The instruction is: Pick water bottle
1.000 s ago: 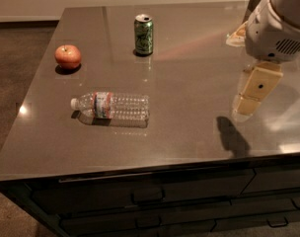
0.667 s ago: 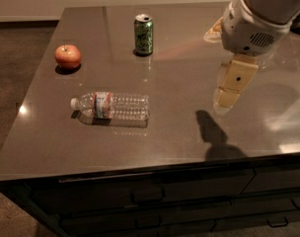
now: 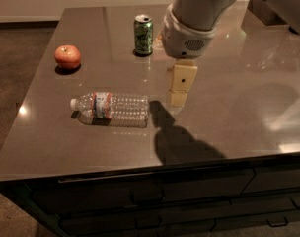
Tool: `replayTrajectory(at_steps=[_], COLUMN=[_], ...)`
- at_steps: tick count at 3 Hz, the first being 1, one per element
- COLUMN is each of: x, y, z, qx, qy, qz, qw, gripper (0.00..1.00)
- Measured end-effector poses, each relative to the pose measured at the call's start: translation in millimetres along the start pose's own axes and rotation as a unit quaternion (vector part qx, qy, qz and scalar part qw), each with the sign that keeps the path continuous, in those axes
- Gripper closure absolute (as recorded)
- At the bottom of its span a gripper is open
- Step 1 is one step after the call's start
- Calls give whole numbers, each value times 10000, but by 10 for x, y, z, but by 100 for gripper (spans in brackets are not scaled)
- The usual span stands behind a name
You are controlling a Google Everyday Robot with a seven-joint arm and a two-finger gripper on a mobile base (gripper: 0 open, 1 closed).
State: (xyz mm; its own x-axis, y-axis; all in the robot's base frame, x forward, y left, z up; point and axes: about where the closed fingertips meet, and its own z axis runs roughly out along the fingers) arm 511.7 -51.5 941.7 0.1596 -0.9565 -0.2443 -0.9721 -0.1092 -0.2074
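The water bottle (image 3: 115,107) lies on its side on the brown table (image 3: 229,117). It is clear ribbed plastic, with its white cap pointing left and a red-and-blue label band near the neck. My gripper (image 3: 178,98) hangs cream-coloured under the white wrist, pointing down over the table. It is just right of the bottle's base and slightly behind it, apart from the bottle. It holds nothing that I can see. Its shadow falls on the table in front of it.
A green soda can (image 3: 143,35) stands upright at the back, just left of my wrist. A red apple (image 3: 67,57) sits at the back left. The table's front edge runs above dark drawers (image 3: 155,196). The floor drops away on the left.
My arm and gripper have swung left across the table, from the right side to just right of the bottle's base. The bottle, can and apple have not moved.
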Motion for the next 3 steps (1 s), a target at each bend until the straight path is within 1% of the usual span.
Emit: replayTrajectory(at_steps=[1, 2, 3], x=[-260, -490, -667], y=[-46, -76, -64], z=[267, 554, 881], qx=[-155, -323, -574], qy=[-39, -93, -40], qz=[-243, -381, -414], qw=[9996, 9987, 9975], gripper=[0, 0, 0])
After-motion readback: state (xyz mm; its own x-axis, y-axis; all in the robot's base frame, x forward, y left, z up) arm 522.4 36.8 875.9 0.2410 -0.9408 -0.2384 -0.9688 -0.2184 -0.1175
